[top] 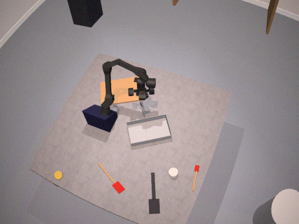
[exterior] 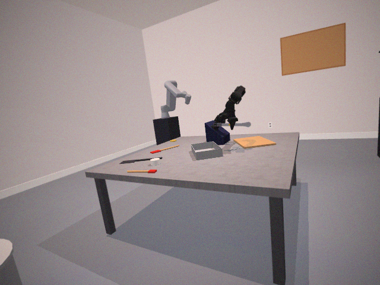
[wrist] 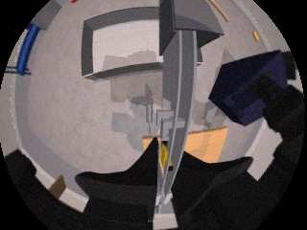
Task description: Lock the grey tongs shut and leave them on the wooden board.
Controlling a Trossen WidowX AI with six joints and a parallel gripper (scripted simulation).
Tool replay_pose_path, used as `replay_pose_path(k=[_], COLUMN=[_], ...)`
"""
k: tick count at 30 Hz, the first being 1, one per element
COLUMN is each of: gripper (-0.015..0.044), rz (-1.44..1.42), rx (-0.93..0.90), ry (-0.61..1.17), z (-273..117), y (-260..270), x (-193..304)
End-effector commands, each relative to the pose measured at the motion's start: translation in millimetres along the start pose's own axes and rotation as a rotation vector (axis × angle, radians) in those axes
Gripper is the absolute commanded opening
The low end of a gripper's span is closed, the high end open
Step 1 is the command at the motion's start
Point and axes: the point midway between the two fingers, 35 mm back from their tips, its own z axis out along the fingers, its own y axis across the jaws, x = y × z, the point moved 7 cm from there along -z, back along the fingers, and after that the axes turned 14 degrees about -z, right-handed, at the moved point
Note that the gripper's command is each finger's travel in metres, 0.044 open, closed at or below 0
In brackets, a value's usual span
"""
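Observation:
The grey tongs are in the air, roughly level in the exterior view, their arms pressed close together. Whether the lock is engaged cannot be seen. My gripper is shut on the tongs partway along their length, with a small yellow patch showing between the fingertips in the wrist view. The gripper hangs high near the right end of the wooden board, which lies flat on the table. The grey roasting tin stands beside the board with no tongs in it.
The arm's dark blue base block stands next to the board and tin. A white round pot, a black spatula, two red-headed spatulas and a yellow disc lie farther off on the table.

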Motion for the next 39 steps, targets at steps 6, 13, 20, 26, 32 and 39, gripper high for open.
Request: replay_pose_path(k=[6, 13, 20, 26, 32, 39], gripper=[-0.015, -0.015, -0.015, -0.015, -0.015, -0.015], rz=[-0.381, -0.735, -1.09, -1.393, -1.697, -2.049], rx=[0.047, 0.091, 0.128, 0.157, 0.18, 0.2], ry=[-0.015, -0.016, -0.01, 0.001, 0.017, 0.038], z=[8, 15, 20, 23, 26, 27], y=[-1, -3, -6, -11, -16, -23], x=[25, 46, 66, 83, 99, 118])
